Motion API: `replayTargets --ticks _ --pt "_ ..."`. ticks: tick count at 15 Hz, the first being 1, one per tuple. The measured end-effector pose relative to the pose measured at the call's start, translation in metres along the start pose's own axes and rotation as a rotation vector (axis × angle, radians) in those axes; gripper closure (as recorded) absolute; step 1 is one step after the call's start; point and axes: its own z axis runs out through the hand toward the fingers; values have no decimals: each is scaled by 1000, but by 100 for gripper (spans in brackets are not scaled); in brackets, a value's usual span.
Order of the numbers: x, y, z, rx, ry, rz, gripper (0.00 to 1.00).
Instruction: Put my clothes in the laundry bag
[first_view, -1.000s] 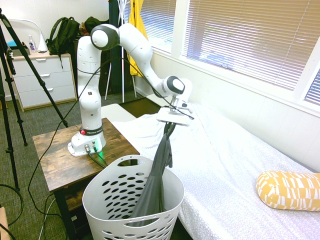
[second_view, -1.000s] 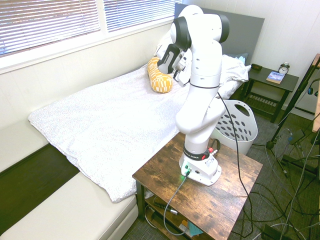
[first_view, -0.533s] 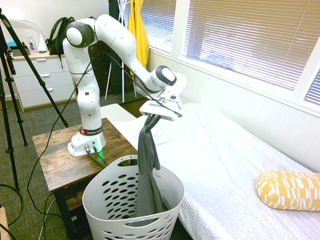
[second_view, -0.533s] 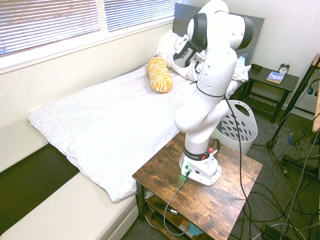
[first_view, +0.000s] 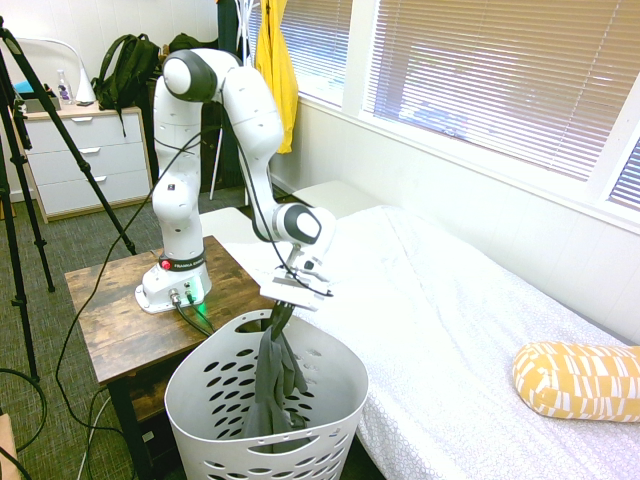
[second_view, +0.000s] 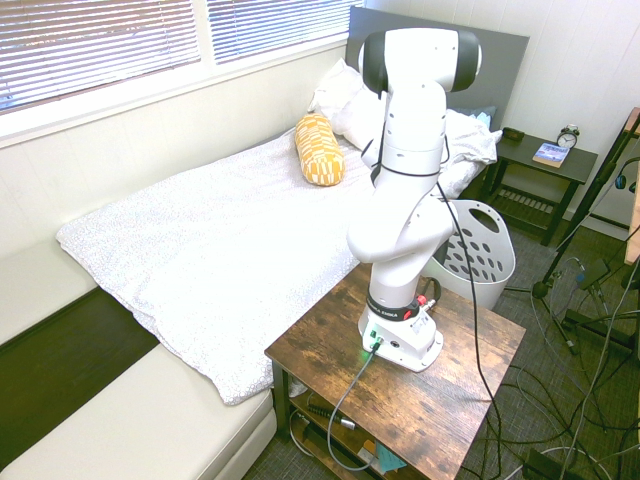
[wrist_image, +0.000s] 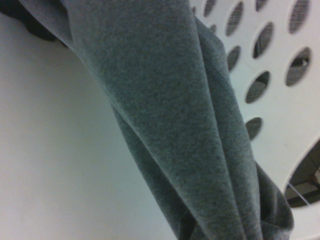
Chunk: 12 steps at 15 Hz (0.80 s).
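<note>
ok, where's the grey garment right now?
First exterior view, lower centre: the grey garment hangs from the gripper down into the laundry basket.

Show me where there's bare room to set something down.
The bed is bare between the patterned bolster and the laundry basket. The wooden table has room around the robot's base. It's crowded inside the basket, where the gripper holds the grey garment.
</note>
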Motion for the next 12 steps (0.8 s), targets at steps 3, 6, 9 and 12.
replayTargets --ticks 3,6,9,12 --pt "17 -17 10 -29 1 -14 0" --pt "28 -22 6 17 -13 8 0" --pt "48 -35 -71 214 13 32 0" --pt "53 -49 -204 380 145 20 0"
